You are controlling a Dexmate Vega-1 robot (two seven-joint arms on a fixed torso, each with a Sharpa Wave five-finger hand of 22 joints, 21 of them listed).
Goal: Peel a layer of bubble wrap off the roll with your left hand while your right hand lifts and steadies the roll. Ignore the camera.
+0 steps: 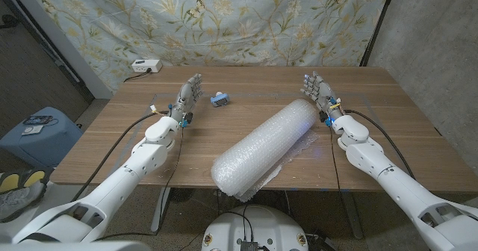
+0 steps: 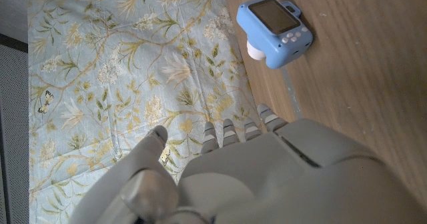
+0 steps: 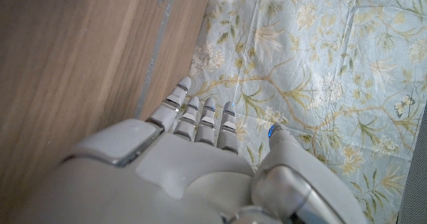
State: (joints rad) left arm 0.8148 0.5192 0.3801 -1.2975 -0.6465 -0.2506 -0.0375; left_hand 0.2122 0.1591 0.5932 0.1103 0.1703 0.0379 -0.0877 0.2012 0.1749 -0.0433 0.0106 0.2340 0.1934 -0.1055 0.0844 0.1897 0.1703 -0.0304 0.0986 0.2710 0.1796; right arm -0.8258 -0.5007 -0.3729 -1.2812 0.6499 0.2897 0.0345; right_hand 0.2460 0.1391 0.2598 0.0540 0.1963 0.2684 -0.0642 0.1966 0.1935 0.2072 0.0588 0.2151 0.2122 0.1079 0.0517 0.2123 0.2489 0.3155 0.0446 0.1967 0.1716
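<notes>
Currently: bubble wrap roll (image 1: 263, 151) lying diagonally on wooden table (image 1: 112, 131), near end overhanging near edge, far end pointing toward right hand (image 1: 319, 90). Right hand just beside roll's far end, right of it, not touching; fingers (image 3: 200, 117) straight, slightly apart, holding nothing. Left hand (image 1: 188, 96) well apart from roll, on far left side of table, fingers (image 2: 230, 132) extended, nothing held. Small blue toy camera (image 2: 275, 31) on table just right of left hand, between it and roll. Floral cloth (image 1: 224, 19) hanging behind table.
</notes>
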